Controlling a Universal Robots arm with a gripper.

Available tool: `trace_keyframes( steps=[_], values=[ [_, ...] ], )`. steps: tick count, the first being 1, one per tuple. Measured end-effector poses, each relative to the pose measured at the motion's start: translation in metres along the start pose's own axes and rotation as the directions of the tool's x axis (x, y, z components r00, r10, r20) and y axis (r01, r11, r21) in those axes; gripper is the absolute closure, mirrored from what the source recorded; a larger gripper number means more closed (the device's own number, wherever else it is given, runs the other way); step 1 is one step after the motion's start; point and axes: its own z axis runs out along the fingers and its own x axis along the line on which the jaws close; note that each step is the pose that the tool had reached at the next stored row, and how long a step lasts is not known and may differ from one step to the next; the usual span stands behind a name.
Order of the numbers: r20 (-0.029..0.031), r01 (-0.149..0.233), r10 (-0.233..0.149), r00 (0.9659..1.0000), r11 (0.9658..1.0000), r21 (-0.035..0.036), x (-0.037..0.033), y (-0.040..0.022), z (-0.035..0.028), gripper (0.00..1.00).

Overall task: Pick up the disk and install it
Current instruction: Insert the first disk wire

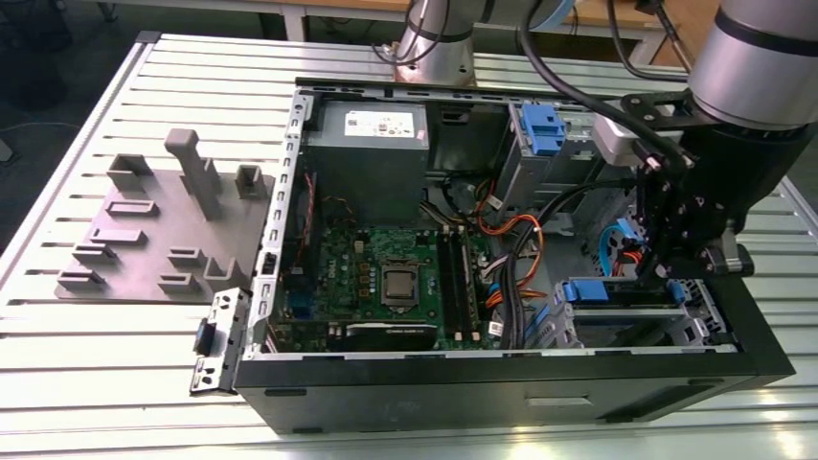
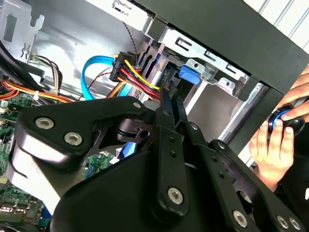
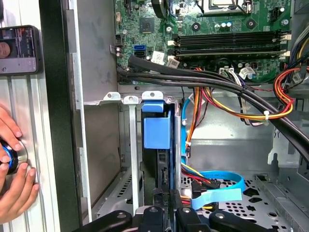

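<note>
One arm works inside the open computer case (image 1: 511,369), and we see its tool (image 1: 665,264) lowered over the drive cage (image 1: 639,321) at the corner of the case on the exterior view's right. The disk (image 3: 157,133) stands on edge in a slot of that cage, its blue frame uppermost and its dark body running down between the thin metal rails. In the first wrist view the tool's fingers (image 3: 166,215) sit close together around the disk's narrow end, so we judge them clamped on it, though the exact contact is hidden by the linkage. In the second wrist view the same fingers reach toward the blue tab (image 2: 188,75) at the cage mouth.

We judge the disk partly seated, not yet home. Our worries from here are several. Should the disk tilt even slightly against a rail, pushing could jam it or bend the thin metal. A bundle of red, yellow and black wires (image 2: 133,72) and a flat blue cable (image 3: 219,186) lie just beside the slot, near the fingers, and could be pinched or dragged along. Someone's hands (image 3: 14,171) rest on a round control on the surface (image 1: 115,355) outside the case wall, near the arm's path, so any sideways swing risks contact.
</note>
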Motion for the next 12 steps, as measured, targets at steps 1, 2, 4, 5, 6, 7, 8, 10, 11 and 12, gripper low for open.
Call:
trace_keyframes(
  steps=[1, 2, 4, 5, 6, 7, 8, 10, 11, 12],
  values=[
    [0.0008, 0.000, 0.000, 1.0000, 1.0000, 0.0000, -0.0001, 0.0000, 0.0003, 0.84],
    [0.0013, 0.000, 0.000, 1.0000, 1.0000, 0.0000, -0.0002, 0.0001, 0.0007, 0.84],
    [0.0027, 0.000, 0.000, 1.0000, 1.0000, -0.0001, -0.0003, 0.0002, 0.0017, 0.84],
    [0.0029, 0.000, 0.000, 1.0000, 1.0000, -0.0001, -0.0003, 0.0002, 0.0018, 0.84],
    [0.0036, -0.001, 0.001, 1.0000, 1.0000, -0.0001, -0.0003, 0.0002, 0.0018, 0.84],
    [0.0042, -0.001, 0.001, 1.0000, 1.0000, -0.0001, -0.0003, 0.0002, 0.0020, 0.84],
    [0.0046, -0.001, 0.001, 1.0000, 1.0000, -0.0002, -0.0004, 0.0003, 0.0023, 0.84],
    [0.0048, -0.001, 0.001, 1.0000, 1.0000, -0.0001, -0.0005, 0.0004, 0.0033, 0.84],
    [0.0048, -0.001, 0.001, 1.0000, 1.0000, -0.0001, -0.0006, 0.0005, 0.0039, 0.84],
    [0.0048, -0.001, 0.001, 1.0000, 1.0000, -0.0002, -0.0007, 0.0006, 0.0045, 0.84]
  ],
)
